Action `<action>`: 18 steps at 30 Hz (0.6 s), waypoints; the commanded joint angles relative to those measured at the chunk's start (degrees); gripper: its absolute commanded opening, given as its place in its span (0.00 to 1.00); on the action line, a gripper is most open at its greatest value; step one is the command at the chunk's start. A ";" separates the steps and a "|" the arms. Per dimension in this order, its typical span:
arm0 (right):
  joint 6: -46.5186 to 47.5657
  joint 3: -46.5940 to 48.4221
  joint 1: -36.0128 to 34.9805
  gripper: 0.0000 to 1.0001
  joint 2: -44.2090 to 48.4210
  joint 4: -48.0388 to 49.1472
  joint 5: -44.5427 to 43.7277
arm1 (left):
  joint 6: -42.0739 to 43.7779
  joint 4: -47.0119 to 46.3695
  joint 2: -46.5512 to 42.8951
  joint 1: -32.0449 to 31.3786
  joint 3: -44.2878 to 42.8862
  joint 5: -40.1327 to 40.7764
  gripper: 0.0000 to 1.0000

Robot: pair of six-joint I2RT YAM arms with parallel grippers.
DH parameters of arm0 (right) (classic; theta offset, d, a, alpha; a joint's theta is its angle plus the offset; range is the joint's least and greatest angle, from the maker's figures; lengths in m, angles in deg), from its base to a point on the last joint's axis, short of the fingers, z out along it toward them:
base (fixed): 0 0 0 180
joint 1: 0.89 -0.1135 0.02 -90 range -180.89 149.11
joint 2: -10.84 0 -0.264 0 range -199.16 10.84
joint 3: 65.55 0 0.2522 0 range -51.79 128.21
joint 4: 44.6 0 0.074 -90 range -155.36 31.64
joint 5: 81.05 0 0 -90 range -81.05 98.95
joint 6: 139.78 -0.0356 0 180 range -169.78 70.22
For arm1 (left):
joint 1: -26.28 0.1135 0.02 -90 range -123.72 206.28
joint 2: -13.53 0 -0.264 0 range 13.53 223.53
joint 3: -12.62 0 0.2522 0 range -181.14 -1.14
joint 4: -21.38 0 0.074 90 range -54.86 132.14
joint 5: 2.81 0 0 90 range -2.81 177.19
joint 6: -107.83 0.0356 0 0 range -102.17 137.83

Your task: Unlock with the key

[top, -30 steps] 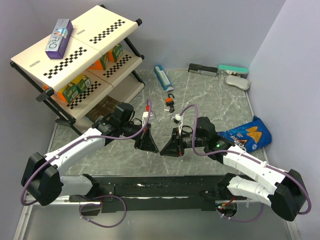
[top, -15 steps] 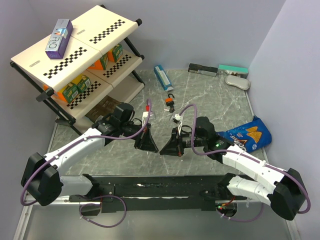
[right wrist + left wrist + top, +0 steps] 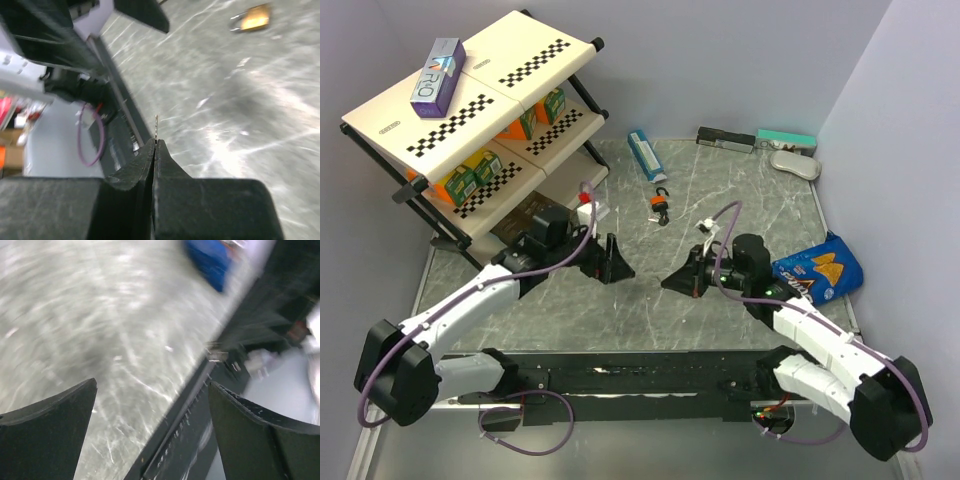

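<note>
The right gripper (image 3: pixel 155 142) is clenched tight, and a thin metal sliver stands out from between its fingertips. I take this for the blade of the tiny dark key (image 3: pixel 156 126), its black head hidden inside the pinch. The key therefore sits well above the grey marbled tabletop (image 3: pixel 750 215), near the middle of the scene and just right of centre. The left gripper (image 3: pixel 615 262) faces it from the left with its jaws spread wide and nothing between them. The small brass padlock (image 3: pixel 661 205) lies on the tabletop below the left gripper, touching neither gripper. The step in hand looks like carrying the key to the lock, and the lock lies loose, so pushing a blade at it would likely just slide it away. The left gripper should settle on the padlock body first and hold it with the keyhole turned toward the right. Very little blade shows past the fingertips, so the approach has to run straight along the keyway, slowly and with the pinch kept firm. Any sideways load could pivot so thin a blade in the grip. Both wrist views are blurred, and I cannot tell which way the keyhole faces.
</note>
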 commanded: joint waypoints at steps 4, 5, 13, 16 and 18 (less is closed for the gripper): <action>0.56 -3.13 5.00 0.00 9.42 0.27 -4.68 | -20.96 -11.99 0.33 0.12 11.45 22.36 0.97; 0.73 -3.39 5.17 0.00 11.17 -0.16 -5.03 | -22.13 -13.14 1.13 0.12 12.25 23.15 0.97; 1.00 -6.73 5.79 0.00 17.60 -0.88 -6.27 | -26.44 -15.68 12.91 0.12 11.21 26.86 0.99; 0.56 -7.61 5.97 0.00 18.13 -0.17 -6.18 | -28.46 -20.34 16.51 0.12 11.91 25.62 0.99; 0.64 -7.70 5.97 0.00 18.05 -0.26 -6.09 | -28.99 -20.70 19.23 0.12 11.30 26.67 0.99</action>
